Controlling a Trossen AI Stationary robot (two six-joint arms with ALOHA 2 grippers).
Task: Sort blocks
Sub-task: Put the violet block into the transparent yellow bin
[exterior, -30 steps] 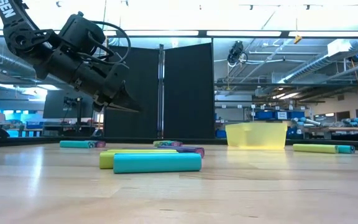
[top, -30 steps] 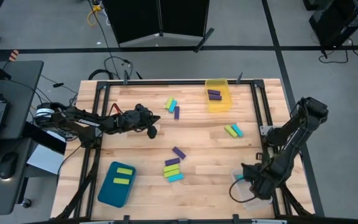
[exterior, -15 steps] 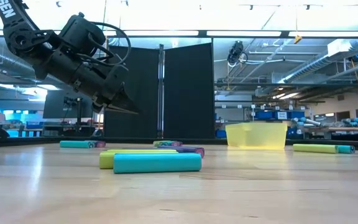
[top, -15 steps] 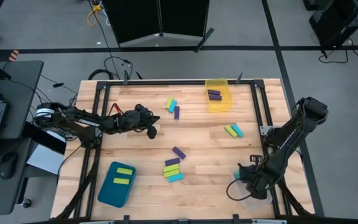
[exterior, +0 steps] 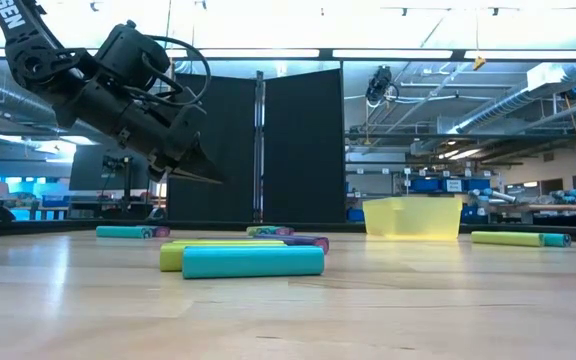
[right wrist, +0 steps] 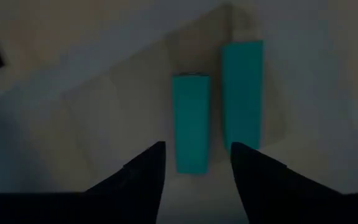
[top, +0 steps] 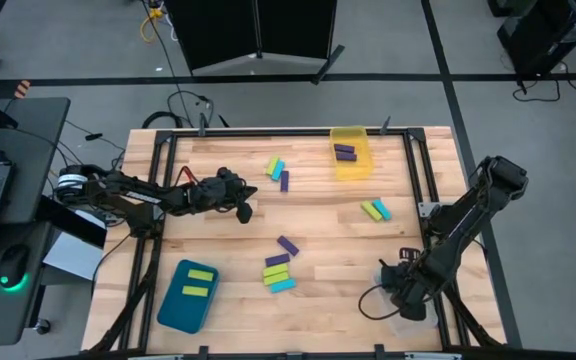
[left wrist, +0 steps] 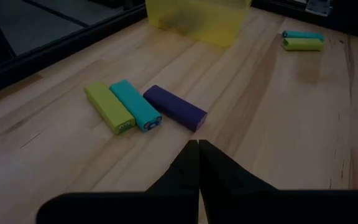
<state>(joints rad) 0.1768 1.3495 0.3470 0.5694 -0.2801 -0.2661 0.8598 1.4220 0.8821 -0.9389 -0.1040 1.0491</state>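
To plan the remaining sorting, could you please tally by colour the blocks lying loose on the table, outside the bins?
Purple blocks: 3
Lime green blocks: 4
Cyan blocks: 3
Total: 10

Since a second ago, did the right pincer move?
Yes. In the high view the right pincer slid a little left, staying over the clear bin at the near right corner.
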